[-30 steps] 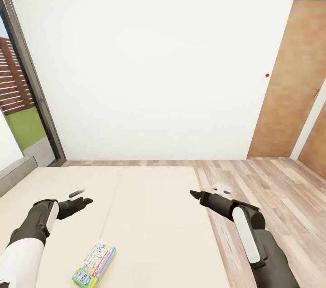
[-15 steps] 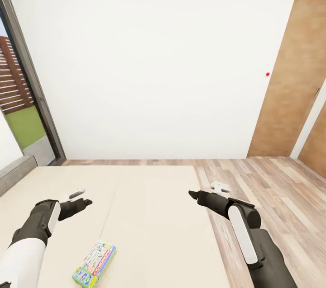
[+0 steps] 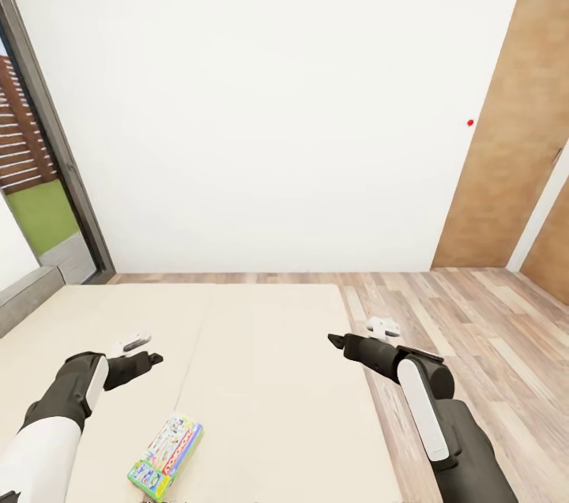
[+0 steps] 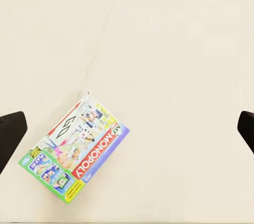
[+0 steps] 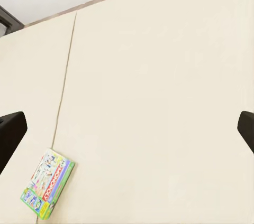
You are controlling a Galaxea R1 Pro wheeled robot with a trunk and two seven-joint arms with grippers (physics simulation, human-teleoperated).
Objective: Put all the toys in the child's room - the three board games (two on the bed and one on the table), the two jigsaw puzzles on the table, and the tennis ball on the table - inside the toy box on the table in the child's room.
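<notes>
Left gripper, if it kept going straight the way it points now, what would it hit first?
Probably the plain beige mattress, just beside the colourful printed board game box; the left gripper has its jaws open, though depth is uncertain.

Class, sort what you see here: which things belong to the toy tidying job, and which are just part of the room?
Belongs to the job:
board game
bed

Just part of the room:
door
red wall button
window
wood floor
</notes>
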